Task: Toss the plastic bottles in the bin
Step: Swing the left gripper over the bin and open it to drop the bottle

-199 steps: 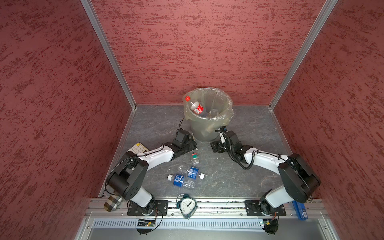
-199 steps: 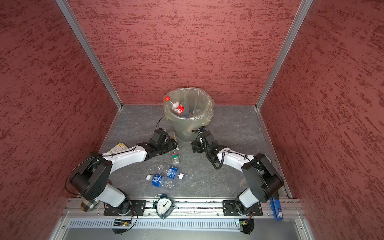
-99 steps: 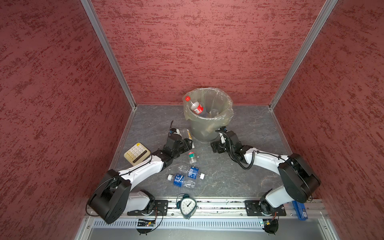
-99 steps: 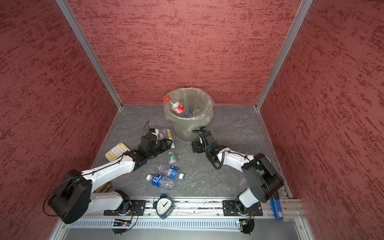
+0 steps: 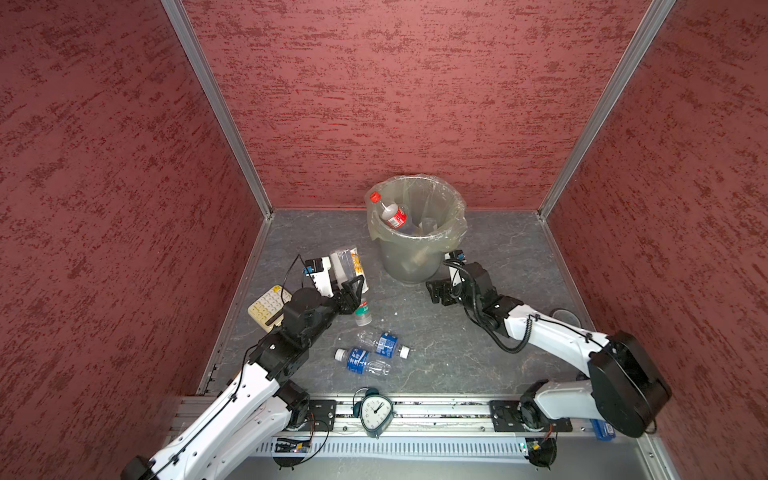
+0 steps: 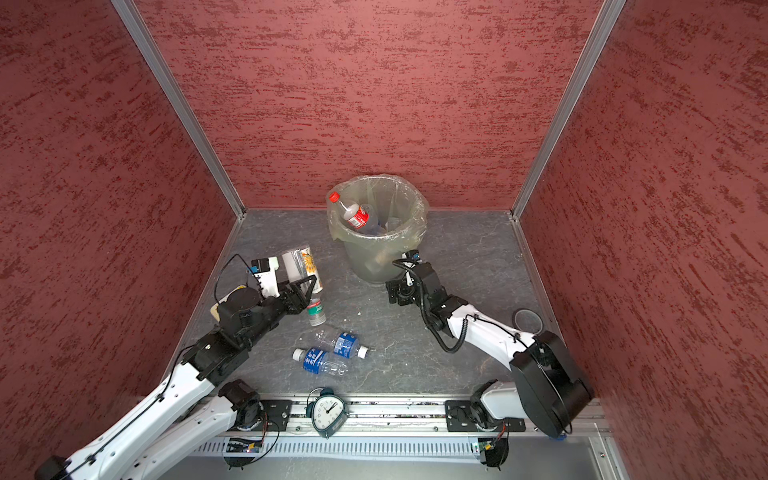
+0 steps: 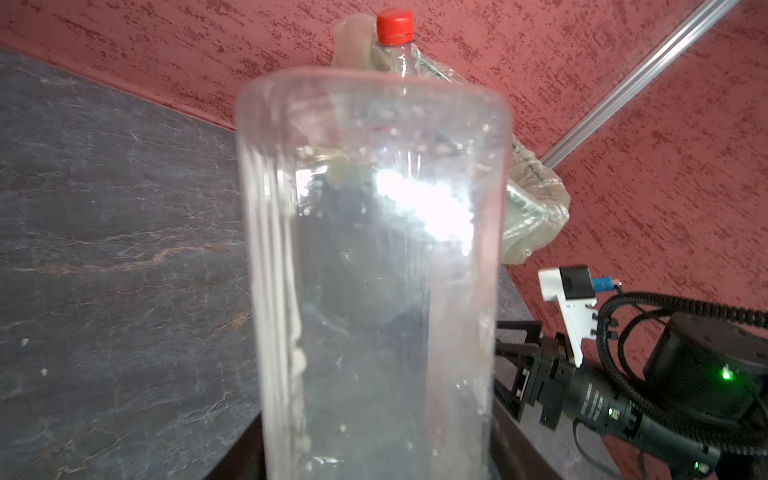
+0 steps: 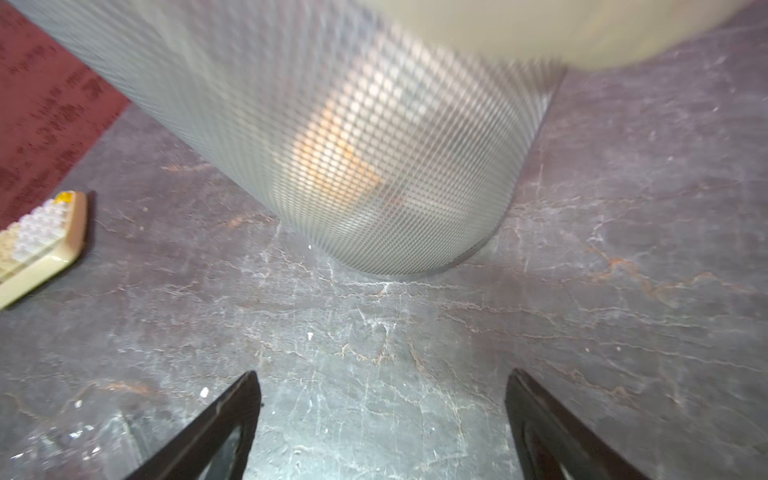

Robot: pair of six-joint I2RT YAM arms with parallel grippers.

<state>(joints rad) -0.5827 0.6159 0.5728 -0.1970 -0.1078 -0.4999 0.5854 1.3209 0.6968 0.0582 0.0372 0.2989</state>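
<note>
Left wrist view, and the held bottle (image 7: 374, 270) swamps everything, blurred, its neck end cut off at the edge; the bin (image 7: 536, 199) behind it shows only a scrap of bag. Right wrist view: the bin's top runs out of frame, soft; the calculator (image 8: 37, 245) is clipped, the right hand (image 8: 381, 374) shows just 2 fingertips. In both top views the left arm (image 5: 249, 386) covers part of the calculator, and print on the 2 blue-label bottles (image 5: 359, 360) is too small to read.

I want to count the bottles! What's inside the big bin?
Inside the bin, a red-capped bottle leans against the rim, cap poking out. Beside it are more clear plastic shapes, too blurry to count. The bottom is hidden behind the bin's wall.
</note>
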